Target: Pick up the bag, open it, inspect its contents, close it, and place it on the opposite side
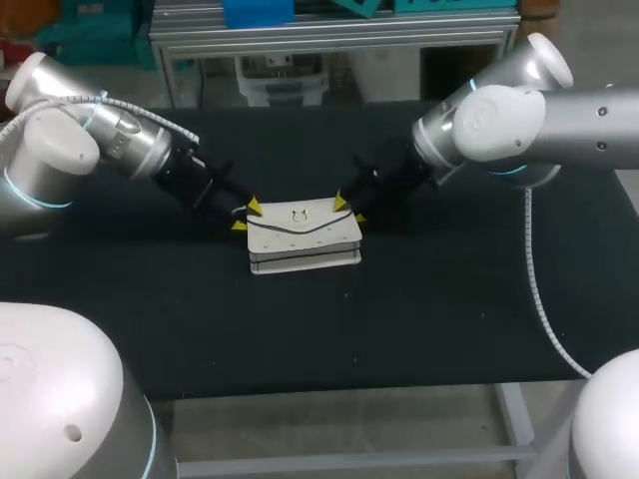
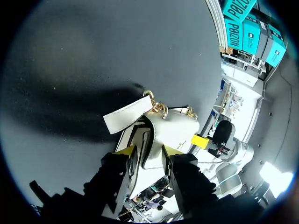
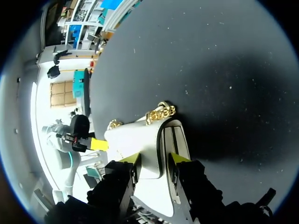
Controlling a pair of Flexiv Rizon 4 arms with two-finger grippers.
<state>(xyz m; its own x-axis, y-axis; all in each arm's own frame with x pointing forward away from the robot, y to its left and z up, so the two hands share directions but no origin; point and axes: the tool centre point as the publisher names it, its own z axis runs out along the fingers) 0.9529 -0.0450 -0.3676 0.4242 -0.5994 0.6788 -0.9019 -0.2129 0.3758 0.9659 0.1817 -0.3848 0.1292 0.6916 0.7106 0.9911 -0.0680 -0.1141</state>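
- Two arms meet at one white bag (image 1: 304, 236), which sits near the middle of the black table (image 1: 449, 309), flap face up in the head view.
- From the left edge, the left arm (image 1: 95, 140) slants down to the bag's left end.
- At that end the left gripper (image 1: 246, 216) is clamped on the bag. Its wrist view shows a yellow tip pressed against each side, with the flap's edge between them.
- Ahead of the left gripper, a white strap tab (image 2: 125, 115) juts out from the bag's corner, joined to it by gold hardware.
- At the bag's right end the right gripper (image 1: 349, 210) grips likewise, one tip on each side.
- Ahead of the right gripper, a gold chain (image 3: 161, 113) lies at the bag's corner.
- From the right edge, the right arm (image 1: 519, 120) angles down toward the bag.
- Whether the bag rests on the table or hangs just off it cannot be told.
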